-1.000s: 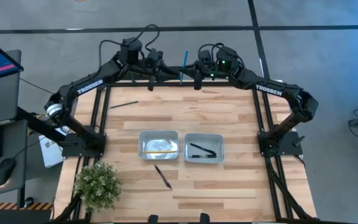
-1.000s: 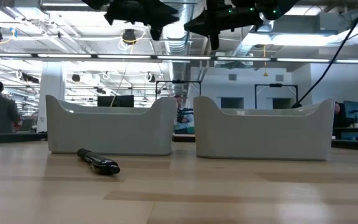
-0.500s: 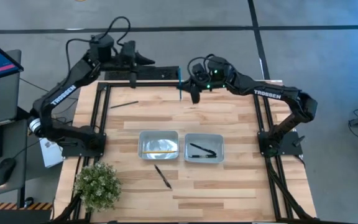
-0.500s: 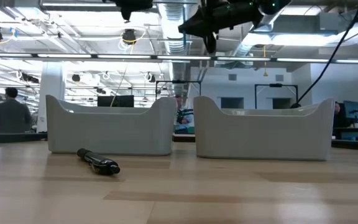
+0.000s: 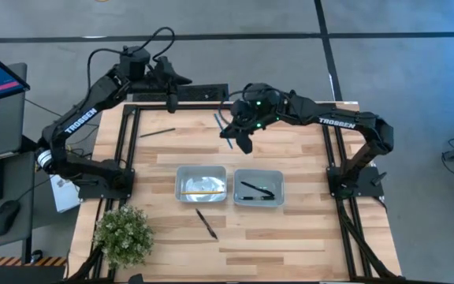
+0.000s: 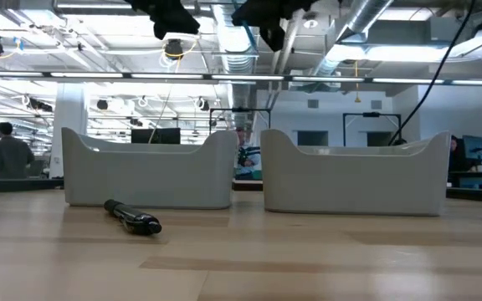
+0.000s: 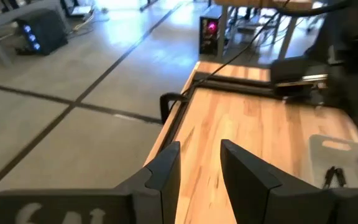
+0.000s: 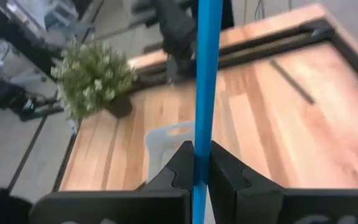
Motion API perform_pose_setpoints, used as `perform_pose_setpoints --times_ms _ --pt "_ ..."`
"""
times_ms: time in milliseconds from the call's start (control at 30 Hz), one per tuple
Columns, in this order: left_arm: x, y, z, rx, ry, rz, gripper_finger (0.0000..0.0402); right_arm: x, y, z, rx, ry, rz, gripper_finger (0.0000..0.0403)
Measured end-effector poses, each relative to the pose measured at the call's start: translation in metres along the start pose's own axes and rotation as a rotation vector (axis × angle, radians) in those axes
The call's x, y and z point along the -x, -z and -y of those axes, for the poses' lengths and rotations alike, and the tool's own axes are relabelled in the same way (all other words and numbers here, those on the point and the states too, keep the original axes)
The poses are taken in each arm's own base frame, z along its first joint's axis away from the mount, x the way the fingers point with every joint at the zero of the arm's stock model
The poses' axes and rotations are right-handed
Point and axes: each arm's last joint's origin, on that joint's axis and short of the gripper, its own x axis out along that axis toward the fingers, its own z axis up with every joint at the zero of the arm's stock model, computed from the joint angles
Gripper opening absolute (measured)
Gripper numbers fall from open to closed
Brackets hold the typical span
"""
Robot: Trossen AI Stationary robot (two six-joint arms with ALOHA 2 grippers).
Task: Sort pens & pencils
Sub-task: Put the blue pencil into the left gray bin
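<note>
My right gripper (image 5: 237, 139) hangs over the table's far middle, shut on the light blue pencil (image 5: 222, 128); the right wrist view shows that pencil (image 8: 202, 74) running between its fingers. My left gripper (image 5: 169, 85) is open above the far left edge, its fingers (image 7: 166, 171) apart over bare wood. A yellow pencil (image 5: 204, 192) lies in the left tray (image 5: 181, 183). Black pens (image 5: 256, 189) lie in the right tray (image 5: 277, 186). One black pen (image 5: 206, 223) lies flat on the table near the trays, also in the low view (image 6: 132, 217). A dull dark pencil (image 5: 156, 132) lies at the far left. My right gripper pinches the blue pencil's shaft (image 8: 199, 158) between its two fingers (image 8: 180, 167). The pencil runs on past the fingers on both sides. It is lifted clear of the table and lies slanted, one end toward the far edge.
A potted plant (image 5: 123, 234) stands at the near left corner. The two trays sit side by side at the table's middle, seen as grey walls in the low view (image 6: 149, 171). Dark frame rails (image 5: 184, 95) run along the far and side edges. A person stands far off in the room (image 6: 7, 155).
My right gripper has carried the blue pencil from the far edge toward the near edge and somewhat left, out over the table; the pencil now slants instead of pointing straight. My left gripper has drawn away from it toward the table's left and stays above the far left edge.
</note>
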Motion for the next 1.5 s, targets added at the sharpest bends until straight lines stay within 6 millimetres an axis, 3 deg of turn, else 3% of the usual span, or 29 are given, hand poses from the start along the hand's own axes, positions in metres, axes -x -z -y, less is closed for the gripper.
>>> perform_pose_setpoints --times_ms 167,433,700,867,1167,1500 --pt "0.0 0.004 -0.001 0.042 -0.062 -0.053 0.0105 -0.021 -0.001 -0.011 -0.035 -0.032 -0.099 0.0047" --pt "0.002 0.016 -0.004 0.063 -0.207 -0.193 0.0105 -0.078 0.015 -0.024 -0.039 -0.099 -0.234 0.0046" --pt "0.005 0.023 -0.008 0.073 -0.309 -0.277 0.0105 -0.141 0.046 -0.014 -0.071 -0.113 -0.395 0.0047" --pt "0.006 0.026 -0.007 0.082 -0.307 -0.309 0.0105 -0.17 0.063 -0.006 -0.101 -0.125 -0.472 0.0047" --pt "0.007 0.029 -0.006 0.087 -0.304 -0.347 0.0105 -0.208 0.091 -0.001 -0.141 -0.173 -0.576 0.0047" --pt "0.007 0.03 -0.006 0.074 -0.315 -0.358 0.0105 -0.227 0.105 0.002 -0.196 -0.167 -0.643 0.0061"
